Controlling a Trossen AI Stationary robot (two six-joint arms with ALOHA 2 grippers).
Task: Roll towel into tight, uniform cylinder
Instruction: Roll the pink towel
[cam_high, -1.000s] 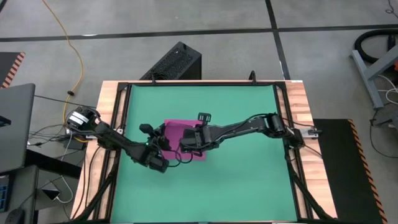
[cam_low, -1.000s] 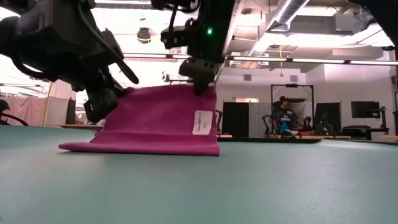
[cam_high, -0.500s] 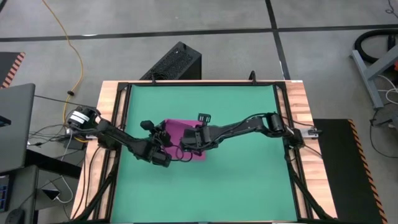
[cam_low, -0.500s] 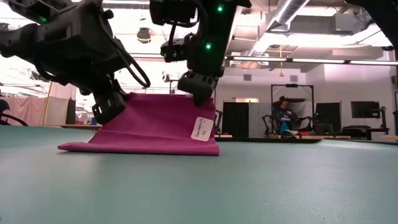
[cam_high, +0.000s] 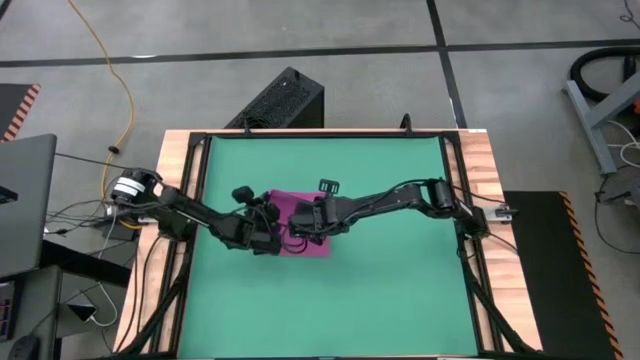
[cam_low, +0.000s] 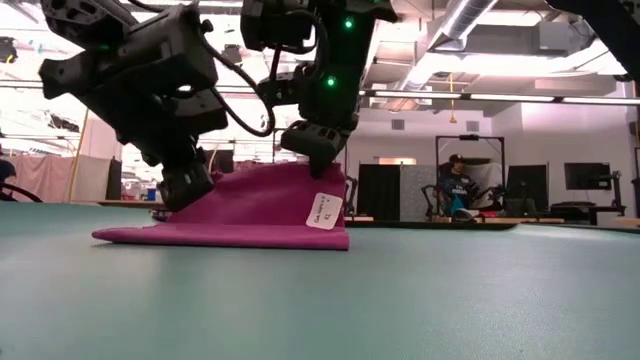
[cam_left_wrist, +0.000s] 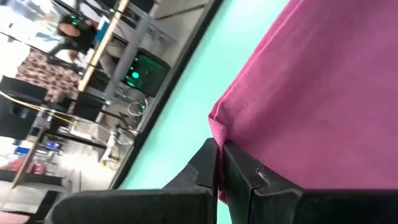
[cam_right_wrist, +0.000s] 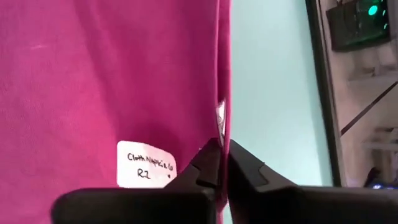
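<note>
The left arm reaches in from the left edge of the high view toward frame centre, its left gripper (cam_high: 268, 238) ending just left of centre. In the left wrist view its fingers (cam_left_wrist: 239, 177) are pressed together on the towel (cam_left_wrist: 317, 106). The right arm stretches from the right side toward centre, its right gripper (cam_high: 303, 222) just beside the left one, jaws nearly together on the towel's edge in its wrist view.
</note>
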